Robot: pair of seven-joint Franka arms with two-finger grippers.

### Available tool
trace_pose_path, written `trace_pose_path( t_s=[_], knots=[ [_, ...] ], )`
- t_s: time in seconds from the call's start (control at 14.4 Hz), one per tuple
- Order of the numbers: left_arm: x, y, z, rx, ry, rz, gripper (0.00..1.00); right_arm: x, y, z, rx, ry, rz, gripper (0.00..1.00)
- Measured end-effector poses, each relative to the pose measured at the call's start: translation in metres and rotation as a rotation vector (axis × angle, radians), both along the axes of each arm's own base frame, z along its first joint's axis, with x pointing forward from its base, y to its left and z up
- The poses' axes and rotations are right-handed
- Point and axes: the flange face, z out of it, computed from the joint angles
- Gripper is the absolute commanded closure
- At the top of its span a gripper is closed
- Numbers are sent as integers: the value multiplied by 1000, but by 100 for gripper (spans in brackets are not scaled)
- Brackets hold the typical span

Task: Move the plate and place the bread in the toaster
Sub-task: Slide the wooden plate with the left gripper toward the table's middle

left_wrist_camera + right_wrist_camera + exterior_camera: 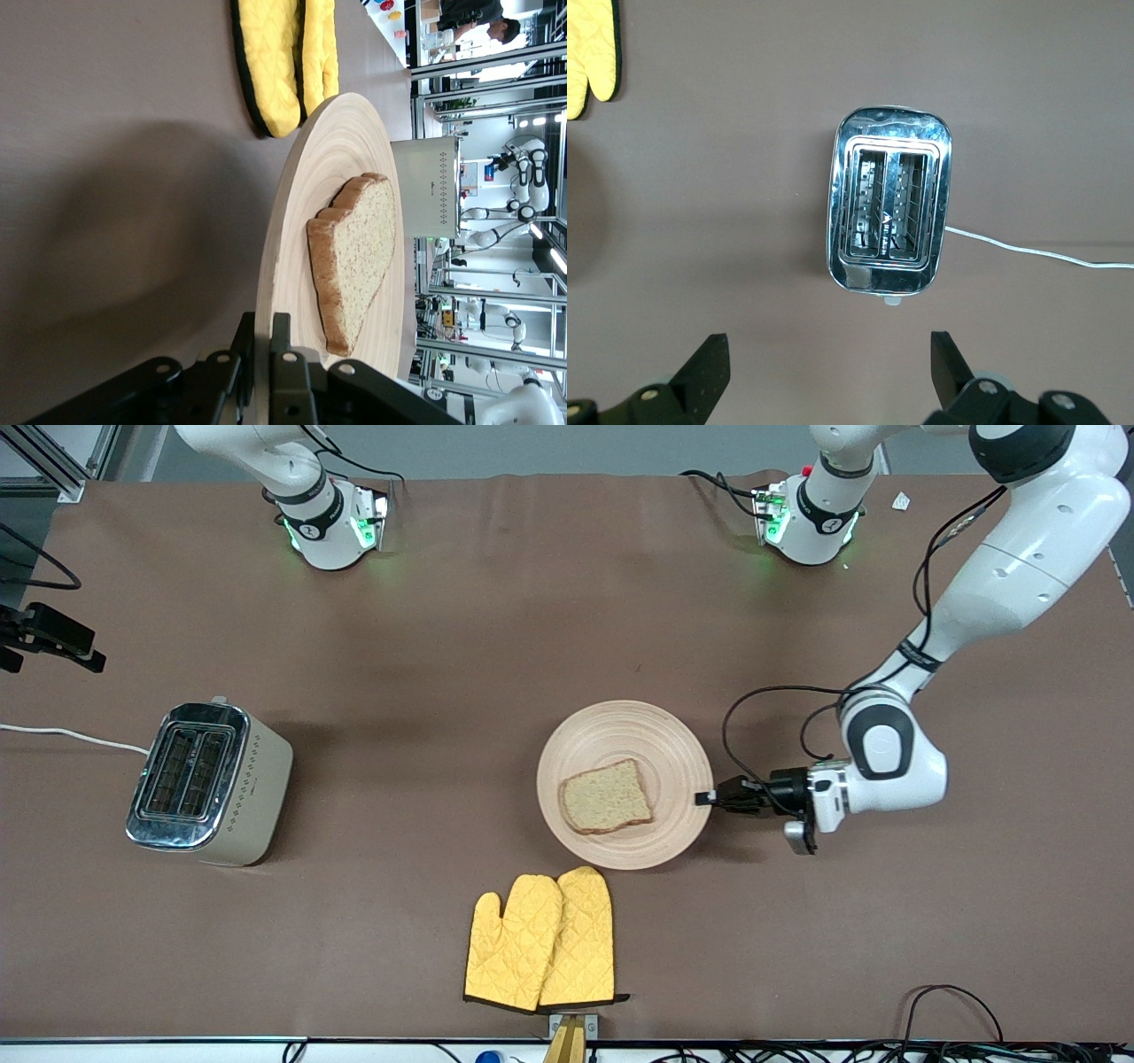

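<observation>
The pale wooden plate (620, 722) (328, 150) is held up above mid-table with the brown bread (607, 795) (359, 248) slice flat on it. My left gripper (706, 798) (263, 328) comes in level from the left arm's end and is shut on the plate's rim, one finger above and one below. The plate is off the table. The cream toaster (208, 784) (890, 212) stands toward the right arm's end, both slots empty. My right gripper (828, 354) hangs open high over the table beside the toaster, with nothing between its fingers.
A pair of yellow oven mitts (542, 939) (283, 53) lies just nearer the front camera than the plate. The toaster's white cord (71, 735) (1036, 252) trails off toward the table's edge at the right arm's end. Brown table cover (425, 691) lies between plate and toaster.
</observation>
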Motion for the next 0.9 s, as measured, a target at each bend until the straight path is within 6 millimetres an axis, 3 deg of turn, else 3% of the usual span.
trace_pose_path(
  t_s=[0.21, 0.35, 0.55, 0.9],
  knots=[
    [-15, -49, -2, -15, 33, 10, 100, -1, 0, -1, 0, 6, 0, 0],
    [-24, -70, -6, -8, 43, 3, 100, -2, 0, -2, 2, 20, 0, 0],
    [-36, -89, -18, 2, 60, -26, 100, -5, 0, -4, 4, 44, 0, 0],
    [-48, -101, -39, 35, 80, -55, 100, -5, -2, -4, 4, 47, -3, 0]
  ],
)
